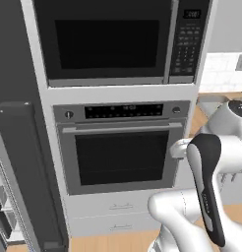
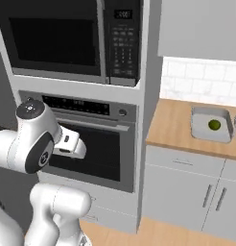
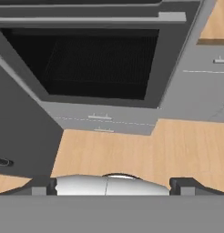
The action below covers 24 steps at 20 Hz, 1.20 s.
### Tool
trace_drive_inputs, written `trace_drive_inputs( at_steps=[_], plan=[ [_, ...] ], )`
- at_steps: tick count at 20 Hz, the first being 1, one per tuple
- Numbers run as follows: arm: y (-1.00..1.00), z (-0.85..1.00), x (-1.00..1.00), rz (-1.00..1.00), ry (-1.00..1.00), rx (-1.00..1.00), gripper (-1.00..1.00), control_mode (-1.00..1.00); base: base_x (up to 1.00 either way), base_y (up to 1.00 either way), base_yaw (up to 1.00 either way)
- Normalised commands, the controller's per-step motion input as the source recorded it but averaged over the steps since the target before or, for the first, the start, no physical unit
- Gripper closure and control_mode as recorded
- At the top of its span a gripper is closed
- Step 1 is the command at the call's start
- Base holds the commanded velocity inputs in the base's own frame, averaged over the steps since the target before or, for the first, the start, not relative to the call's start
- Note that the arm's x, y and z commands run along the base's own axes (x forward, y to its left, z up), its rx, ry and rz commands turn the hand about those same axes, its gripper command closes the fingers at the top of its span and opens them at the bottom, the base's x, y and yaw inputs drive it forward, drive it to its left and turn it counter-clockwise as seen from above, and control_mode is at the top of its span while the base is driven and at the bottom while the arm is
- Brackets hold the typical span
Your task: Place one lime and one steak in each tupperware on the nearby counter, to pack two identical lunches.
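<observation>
We read no legible writing on the microwave [image 2: 72,38] | green lime [image 2: 214,125] sits in grey tupperware [image 2: 210,126] on the counter [image 2: 175,125] | gripper [image 3: 113,185] fingertips apart, holding nothing

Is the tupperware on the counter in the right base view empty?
No: the tupperware on the counter holds a green lime.
</observation>
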Motion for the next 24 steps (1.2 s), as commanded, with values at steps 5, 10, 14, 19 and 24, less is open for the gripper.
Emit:
trace_drive_inputs(
  at_steps=[5, 10, 14, 19, 24],
  plan=[
    [0.0, 0.0, 0.0, 0.0, 0.0, 0.0, -1.0, 1.0, -1.0, 1.0, -0.03],
    [0.0, 0.0, 0.0, 0.0, 0.0, 0.0, -1.0, 1.0, -1.0, 0.9, -0.04],
    [0.0, 0.0, 0.0, 0.0, 0.0, 0.0, -1.0, 1.0, -0.88, 0.99, 0.0],
    [0.0, 0.0, 0.0, 0.0, 0.0, 0.0, -1.0, 1.0, -0.29, 1.0, 0.0],
    [0.0, 0.0, 0.0, 0.0, 0.0, 0.0, -1.0, 1.0, -0.01, 1.0, 0.0]
  ],
)
